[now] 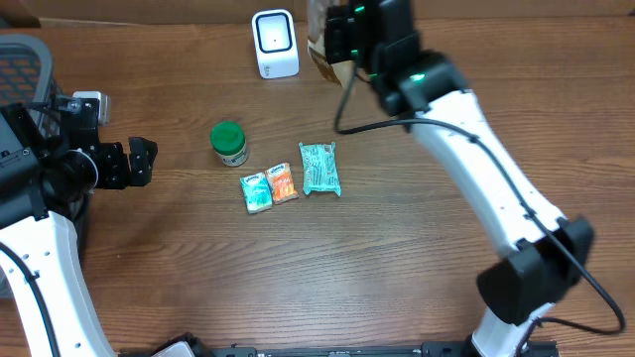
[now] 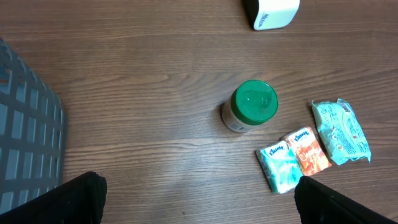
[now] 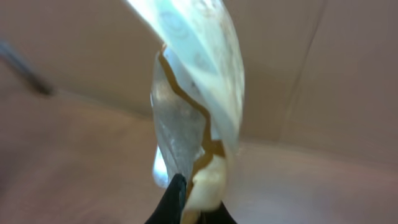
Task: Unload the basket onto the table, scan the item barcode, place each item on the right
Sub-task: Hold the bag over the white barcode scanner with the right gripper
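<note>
A dark, wood-grained worktop (image 1: 417,278) fills the scene, backed along its far edge by a plain cardboard wall (image 1: 149,8). At the far centre stands a white scanner (image 1: 275,45). Just to its right, the right gripper (image 1: 335,48) is clenched on a packet (image 1: 321,52) of clear film with brown edging, held clear of the surface. The right wrist view shows the film pinched between the dark fingers, its upper part curling away, with the cardboard panels blurred behind it.

At the far left, a grey mesh basket (image 1: 25,59) sits by the left arm. The left gripper (image 1: 147,163) hovers above the wood with its jaws spread wide, holding nothing.

Four things lie loose in the middle of the worktop. A green-lidded jar (image 1: 229,142) stands upright. Near and right of it are a small teal pack (image 1: 256,191) and an orange pack (image 1: 283,183), lying side by side and touching. A larger teal pouch (image 1: 319,168) lies just right of them.

A black cable (image 1: 345,111) loops from the right arm above the surface.
</note>
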